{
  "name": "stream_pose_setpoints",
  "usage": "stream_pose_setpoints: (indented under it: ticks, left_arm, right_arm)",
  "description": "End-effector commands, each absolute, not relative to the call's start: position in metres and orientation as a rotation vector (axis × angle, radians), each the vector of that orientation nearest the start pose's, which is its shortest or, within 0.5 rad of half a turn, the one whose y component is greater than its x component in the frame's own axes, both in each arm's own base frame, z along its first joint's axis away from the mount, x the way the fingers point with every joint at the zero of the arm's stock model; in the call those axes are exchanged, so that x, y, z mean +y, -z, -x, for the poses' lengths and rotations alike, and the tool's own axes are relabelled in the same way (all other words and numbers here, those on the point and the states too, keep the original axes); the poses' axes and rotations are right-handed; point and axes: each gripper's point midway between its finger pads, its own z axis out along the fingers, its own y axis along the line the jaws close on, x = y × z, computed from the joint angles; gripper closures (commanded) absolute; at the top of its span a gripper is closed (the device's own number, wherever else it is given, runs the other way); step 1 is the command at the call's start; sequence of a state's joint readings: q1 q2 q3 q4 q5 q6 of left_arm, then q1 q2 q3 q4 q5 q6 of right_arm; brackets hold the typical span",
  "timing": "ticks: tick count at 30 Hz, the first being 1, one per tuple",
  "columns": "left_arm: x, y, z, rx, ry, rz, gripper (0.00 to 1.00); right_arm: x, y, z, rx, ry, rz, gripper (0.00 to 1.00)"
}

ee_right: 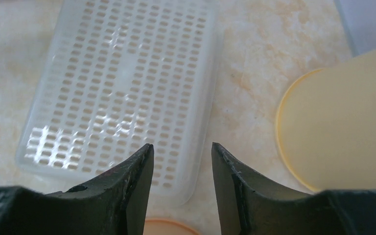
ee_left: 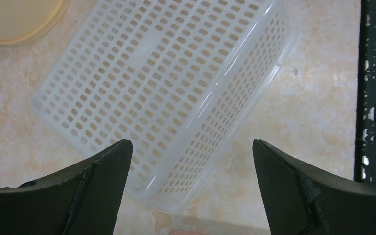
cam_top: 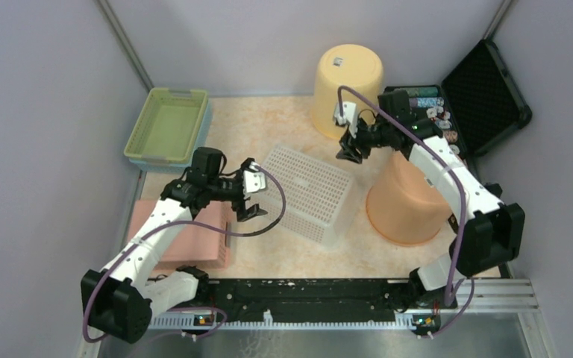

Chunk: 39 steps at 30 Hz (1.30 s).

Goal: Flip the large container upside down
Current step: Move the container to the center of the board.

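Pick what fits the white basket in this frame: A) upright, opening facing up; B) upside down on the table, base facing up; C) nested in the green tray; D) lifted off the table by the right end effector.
B: the white basket lies flat on the table with its perforated base up, and the right end effector is open above it, holding nothing.

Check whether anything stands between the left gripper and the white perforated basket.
Nothing visible does. The left gripper hangs open beside the white perforated basket, and its wrist view shows the basket straight ahead between the jaws.
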State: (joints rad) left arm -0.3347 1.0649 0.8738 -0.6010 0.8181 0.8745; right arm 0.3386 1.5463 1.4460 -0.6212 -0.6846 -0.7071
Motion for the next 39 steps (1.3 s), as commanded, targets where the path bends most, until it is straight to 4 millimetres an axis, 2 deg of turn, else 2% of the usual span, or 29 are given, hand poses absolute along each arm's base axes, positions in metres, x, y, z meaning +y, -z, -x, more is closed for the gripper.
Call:
stream_pose_setpoints:
  ticks: [1,4,7,11,15,19,23,33,39]
  left_arm:
    - [-0.194,-0.181,-0.252,1.482,0.538,-1.517,0.01]
    - [-0.193,-0.175,-0.265,1.495,0.475,-1.506,0.01]
    - [-0.191,-0.167,-0.276,1.514,0.416,-1.497,0.01]
    - [-0.19,-0.155,-0.281,1.526,0.376,-1.526,0.01]
    - [-0.191,-0.144,-0.276,1.532,0.38,-1.574,0.01]
    - [-0.189,-0.131,-0.277,1.564,0.351,-1.608,0.01]
    - [-0.182,-0.123,-0.294,1.637,0.254,-1.562,0.01]
    - [-0.16,-0.127,-0.337,1.81,0.051,-1.368,0.01]
    - [-0.157,-0.124,-0.341,1.842,0.027,-1.344,0.01]
  right_arm:
    - [0.207,-0.205,-0.293,1.683,-0.562,1.609,0.52]
    - [0.197,-0.183,-0.268,1.68,-0.501,1.715,0.5]
    - [0.188,-0.166,-0.252,1.679,-0.448,1.783,0.49]
    - [0.185,-0.154,-0.243,1.682,-0.414,1.811,0.48]
    - [0.186,-0.14,-0.241,1.694,-0.397,1.818,0.48]
    - [0.193,-0.127,-0.25,1.706,-0.36,1.778,0.46]
    - [0.202,-0.125,-0.262,1.695,-0.347,1.713,0.46]
    - [0.227,-0.121,-0.295,1.696,-0.329,1.613,0.46]
    - [0.241,-0.116,-0.32,1.729,-0.3,1.553,0.45]
